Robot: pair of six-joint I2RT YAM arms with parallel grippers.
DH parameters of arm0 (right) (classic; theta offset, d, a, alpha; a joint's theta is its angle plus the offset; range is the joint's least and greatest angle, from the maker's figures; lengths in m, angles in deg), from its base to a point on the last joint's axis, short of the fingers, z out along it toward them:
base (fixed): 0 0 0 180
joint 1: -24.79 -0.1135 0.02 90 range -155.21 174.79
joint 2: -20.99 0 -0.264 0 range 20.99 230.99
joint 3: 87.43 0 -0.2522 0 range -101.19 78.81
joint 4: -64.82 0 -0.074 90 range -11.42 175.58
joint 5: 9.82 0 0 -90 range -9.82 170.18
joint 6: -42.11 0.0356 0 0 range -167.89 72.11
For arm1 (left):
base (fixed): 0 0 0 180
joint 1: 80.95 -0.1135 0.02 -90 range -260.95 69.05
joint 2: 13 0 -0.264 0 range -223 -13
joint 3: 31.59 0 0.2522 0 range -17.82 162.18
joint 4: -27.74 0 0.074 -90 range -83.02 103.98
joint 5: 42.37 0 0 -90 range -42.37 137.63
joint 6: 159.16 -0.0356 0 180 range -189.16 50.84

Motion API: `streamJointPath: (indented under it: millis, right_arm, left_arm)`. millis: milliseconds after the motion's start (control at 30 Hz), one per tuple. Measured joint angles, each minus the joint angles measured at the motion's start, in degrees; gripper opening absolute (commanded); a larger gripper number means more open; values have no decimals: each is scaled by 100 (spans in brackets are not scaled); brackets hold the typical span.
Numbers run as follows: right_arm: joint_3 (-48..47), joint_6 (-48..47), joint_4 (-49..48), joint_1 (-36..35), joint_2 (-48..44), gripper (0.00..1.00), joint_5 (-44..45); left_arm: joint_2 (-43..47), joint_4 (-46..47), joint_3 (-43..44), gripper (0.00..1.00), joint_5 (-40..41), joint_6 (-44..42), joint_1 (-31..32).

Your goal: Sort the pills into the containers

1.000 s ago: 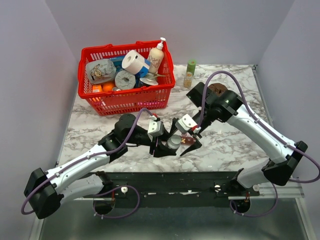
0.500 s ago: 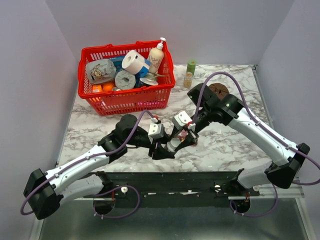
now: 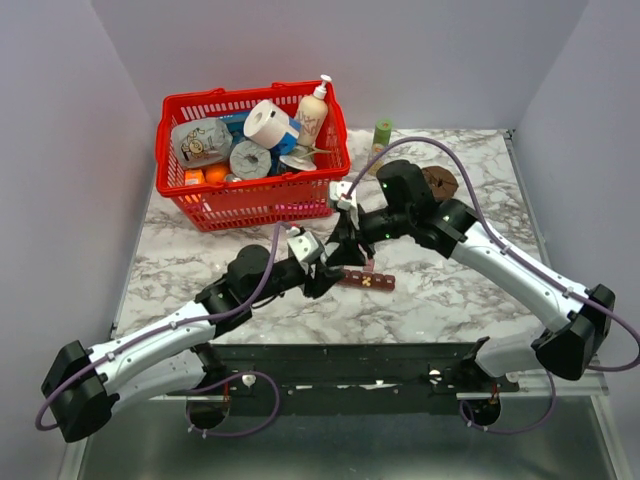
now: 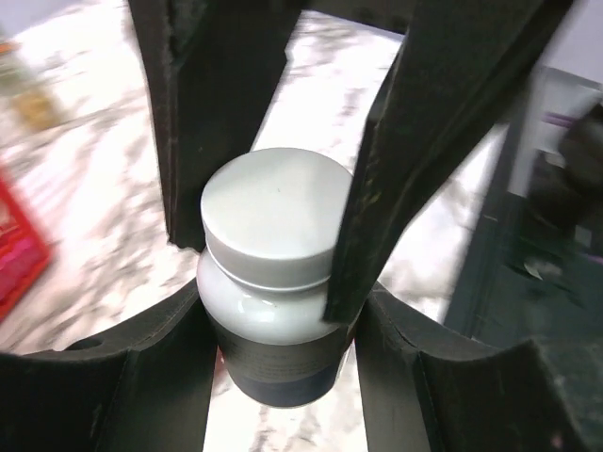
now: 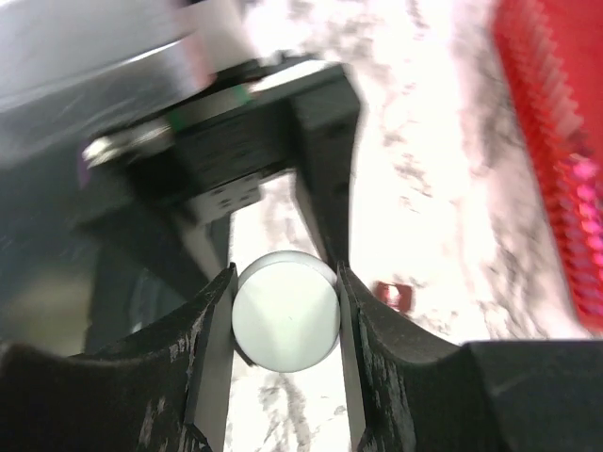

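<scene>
A white pill bottle (image 4: 268, 311) with a white cap (image 4: 273, 212) is held above the marble. My left gripper (image 4: 278, 315) is shut on its body. My right gripper (image 5: 285, 278) is shut on the cap (image 5: 285, 313) from above, and its dark fingers (image 4: 429, 141) flank the cap in the left wrist view. In the top view both grippers (image 3: 318, 268) (image 3: 345, 245) meet and hide the bottle. The containers (image 3: 366, 281), a red-brown compartment strip, lie flat just right of them, with pale specks too small to identify. One end of the containers (image 5: 391, 294) shows in the right wrist view. The pills are not clearly visible.
A red basket (image 3: 250, 200) full of groceries stands at the back left, close behind the grippers. A green-capped bottle (image 3: 381, 135) stands at the back. A round brown-topped tub (image 3: 442, 180) sits partly behind the right arm. A dark rail (image 3: 350, 365) runs along the near edge.
The right gripper went from open to shut on the bottle's cap. Both grippers and the bottle moved back and left toward the basket, uncovering the strip.
</scene>
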Motion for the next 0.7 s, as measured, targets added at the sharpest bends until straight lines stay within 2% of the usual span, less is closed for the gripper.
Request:
streamJointPath:
  millis: [100,200,233,267,367,467,500,700]
  right_arm:
    - [0,549,-428,0,173,45,629]
    - [-24,844,-660,0,310,63,896]
    - [-52,892,-673,0,332,76,918]
    - [-81,918,-669,-2,350,81,894]
    - [-284,903,-509,57,374,89,730]
    - [-734,868,-188,219,448,90,197]
    - [-922,857,-50,251,472,99,-17]
    - [-1729,350,568,387,459,100,-898]
  left_arm:
    - [-184,131,0,0,1056,-57,68]
    - [-326,240,-4,0,1515,-61,76]
    - [-348,321,-35,0,1587,-57,76]
    - [-350,415,-63,0,1606,-42,74]
    - [-328,772,-133,0,1443,-107,90]
    - [-258,1180,-142,0,1119,-116,79]
    - [-234,1270,-146,0,1012,-120,66]
    - [-125,1292,-238,0,164,-125,-35]
